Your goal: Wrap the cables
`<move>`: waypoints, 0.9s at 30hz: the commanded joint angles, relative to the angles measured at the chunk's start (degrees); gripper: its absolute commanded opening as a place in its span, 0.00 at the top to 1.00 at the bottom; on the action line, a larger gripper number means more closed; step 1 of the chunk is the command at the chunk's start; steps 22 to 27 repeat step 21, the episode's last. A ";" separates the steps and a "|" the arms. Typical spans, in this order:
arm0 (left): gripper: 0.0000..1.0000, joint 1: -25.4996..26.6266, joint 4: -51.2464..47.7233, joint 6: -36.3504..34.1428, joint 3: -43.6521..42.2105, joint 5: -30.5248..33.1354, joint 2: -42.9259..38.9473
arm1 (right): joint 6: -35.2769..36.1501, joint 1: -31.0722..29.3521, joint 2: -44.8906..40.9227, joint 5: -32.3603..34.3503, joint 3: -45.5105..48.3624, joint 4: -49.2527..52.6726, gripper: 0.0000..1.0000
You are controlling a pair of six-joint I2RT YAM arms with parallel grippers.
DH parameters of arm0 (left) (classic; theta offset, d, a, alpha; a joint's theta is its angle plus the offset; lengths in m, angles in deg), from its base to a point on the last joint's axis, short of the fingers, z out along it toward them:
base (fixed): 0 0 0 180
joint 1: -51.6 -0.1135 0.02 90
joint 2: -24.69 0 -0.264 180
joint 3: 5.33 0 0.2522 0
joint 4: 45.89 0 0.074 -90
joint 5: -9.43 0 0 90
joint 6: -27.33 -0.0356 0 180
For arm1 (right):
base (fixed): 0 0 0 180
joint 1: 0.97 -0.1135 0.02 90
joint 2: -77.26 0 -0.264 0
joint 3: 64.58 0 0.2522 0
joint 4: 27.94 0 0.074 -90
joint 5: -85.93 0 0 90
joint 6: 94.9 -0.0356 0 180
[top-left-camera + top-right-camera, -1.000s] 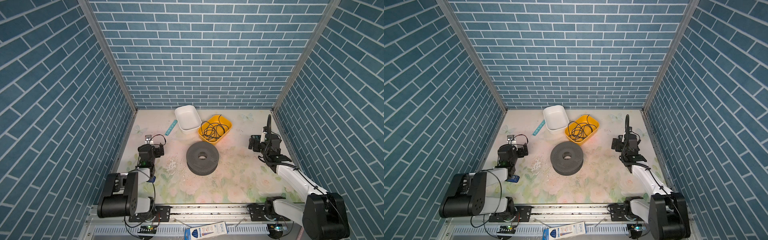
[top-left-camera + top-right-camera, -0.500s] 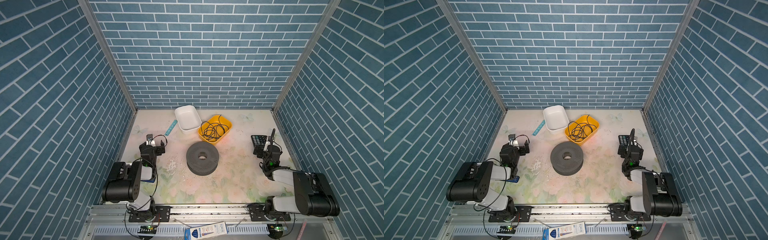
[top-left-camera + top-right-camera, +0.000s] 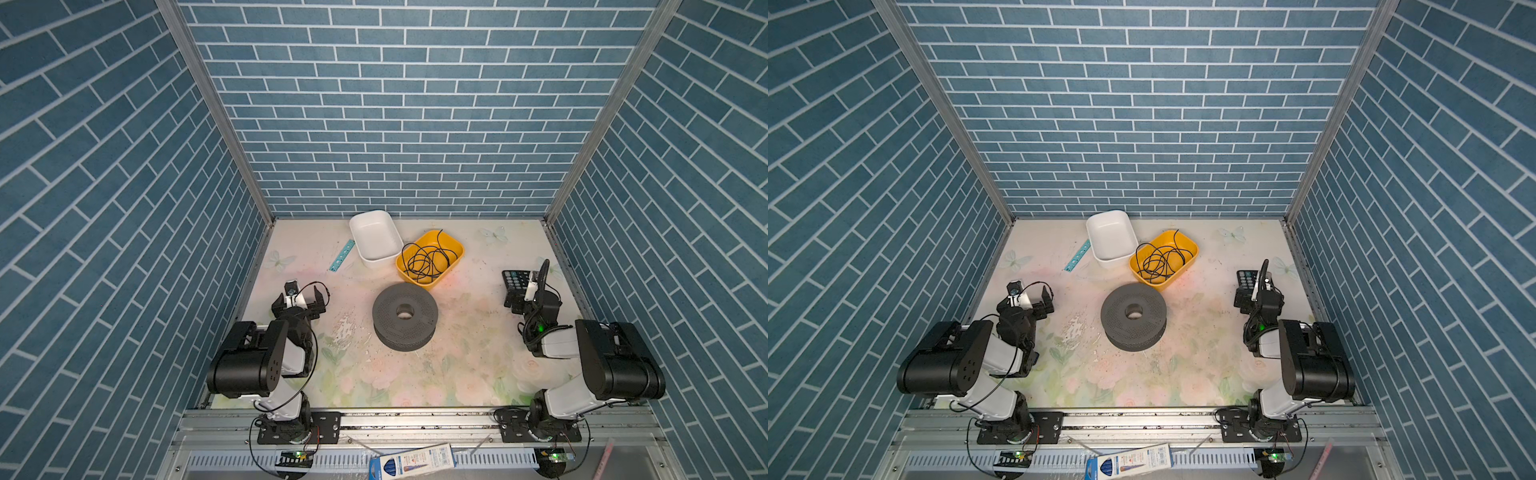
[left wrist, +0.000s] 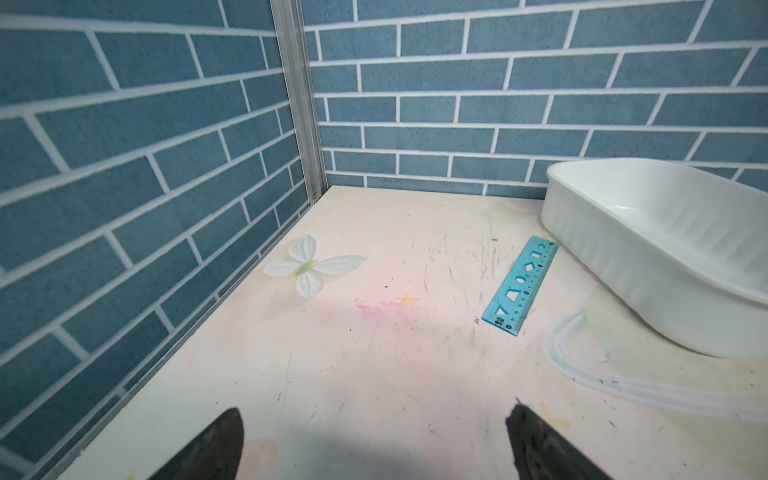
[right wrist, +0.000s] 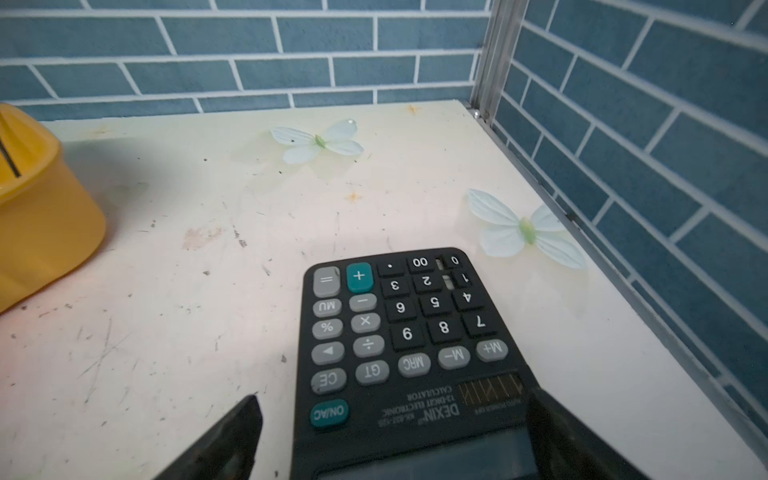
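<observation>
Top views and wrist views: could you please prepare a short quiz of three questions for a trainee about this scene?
1. True or false: the black wire tangle lies inside the yellow tub.
2. Which thing lies just under the right gripper? A) a cup B) a calculator C) a stapler
3. Fill in the blank: the left gripper is ____ and holds nothing.
Key: 1 true; 2 B; 3 open.
</observation>
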 commanded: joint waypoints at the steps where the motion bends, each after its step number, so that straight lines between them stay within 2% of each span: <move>1: 0.00 0.20 2.12 0.37 -0.48 0.42 0.05 | -0.55 0.95 0.04 -0.48 -2.88 1.75 0.01; 3: 0.00 0.18 2.15 0.37 -0.43 0.40 0.04 | 1.37 0.46 -0.10 -4.70 -4.02 4.34 0.01; 8: 0.00 0.20 2.10 0.31 -0.46 0.30 0.10 | 2.15 0.13 0.12 -6.23 -3.96 3.83 0.01; 27: 0.00 0.20 2.14 0.31 -0.43 0.26 0.07 | 1.80 0.27 0.24 -4.59 -4.09 4.19 0.01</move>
